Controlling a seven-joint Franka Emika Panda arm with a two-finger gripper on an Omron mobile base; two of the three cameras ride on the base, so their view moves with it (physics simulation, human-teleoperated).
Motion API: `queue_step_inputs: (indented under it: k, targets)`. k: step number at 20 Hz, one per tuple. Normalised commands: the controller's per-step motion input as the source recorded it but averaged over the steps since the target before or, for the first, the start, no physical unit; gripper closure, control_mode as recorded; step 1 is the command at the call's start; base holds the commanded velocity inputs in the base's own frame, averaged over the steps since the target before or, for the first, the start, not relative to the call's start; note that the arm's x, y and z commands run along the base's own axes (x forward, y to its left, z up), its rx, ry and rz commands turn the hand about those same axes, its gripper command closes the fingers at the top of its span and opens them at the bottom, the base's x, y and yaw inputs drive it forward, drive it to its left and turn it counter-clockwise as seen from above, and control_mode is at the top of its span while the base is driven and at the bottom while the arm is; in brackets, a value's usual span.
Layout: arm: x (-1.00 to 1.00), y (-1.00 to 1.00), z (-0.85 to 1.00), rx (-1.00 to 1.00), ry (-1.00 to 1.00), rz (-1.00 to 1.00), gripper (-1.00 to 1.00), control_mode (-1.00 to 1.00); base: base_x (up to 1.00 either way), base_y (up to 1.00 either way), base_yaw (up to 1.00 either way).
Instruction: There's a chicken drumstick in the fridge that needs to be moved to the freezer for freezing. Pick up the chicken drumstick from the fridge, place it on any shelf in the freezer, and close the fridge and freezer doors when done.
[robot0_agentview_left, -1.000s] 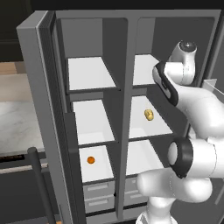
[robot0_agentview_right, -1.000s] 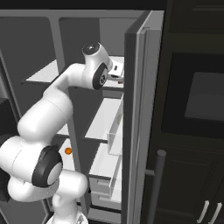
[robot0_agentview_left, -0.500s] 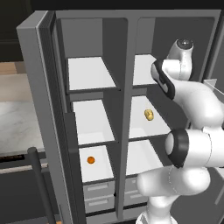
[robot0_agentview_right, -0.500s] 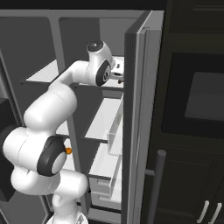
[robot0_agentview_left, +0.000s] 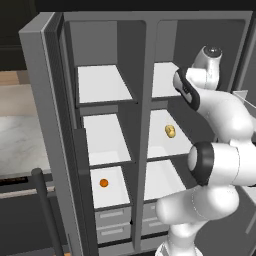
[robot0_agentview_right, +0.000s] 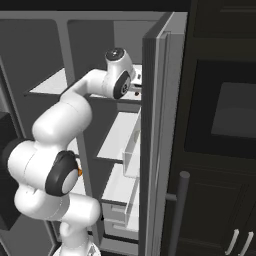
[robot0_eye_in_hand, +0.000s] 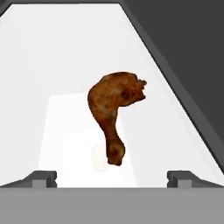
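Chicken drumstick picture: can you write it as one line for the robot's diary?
stage: reaching | gripper: open, holding nothing | chicken drumstick: on white fridge shelf, ahead of the fingertips | doors: both open

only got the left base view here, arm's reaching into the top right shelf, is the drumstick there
Observer: Yes. In the hand view the chicken drumstick lies on the white shelf, thin end toward the end effector.
Operator: holding it yet
Observer: No. The fingertips stand wide apart, short of the meat.
Operator: door in the way
Observer: In the right base view the plain fridge door stands open beside the arm.
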Motion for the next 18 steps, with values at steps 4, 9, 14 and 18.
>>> queue_step_inputs:
  k: [4, 9, 14, 18]
  targets:
    - [0.18, 0.0, -0.17, 0.0, 0.04, 0.03, -1.0, -1.0, 0.0, 0.0, 0.0]
    - [0.22, -0.04, -0.09, 0.0, 0.01, 0.04, -1.0, -1.0, 0.0, 0.0, 0.0]
    - [0.29, -0.08, -0.06, 0.0, 0.02, 0.05, -1.0, -1.0, 0.0, 0.0, 0.0]
    - [0.24, -0.1, -0.03, 0.0, 0.02, 0.05, -1.0, -1.0, 0.0, 0.0, 0.0]
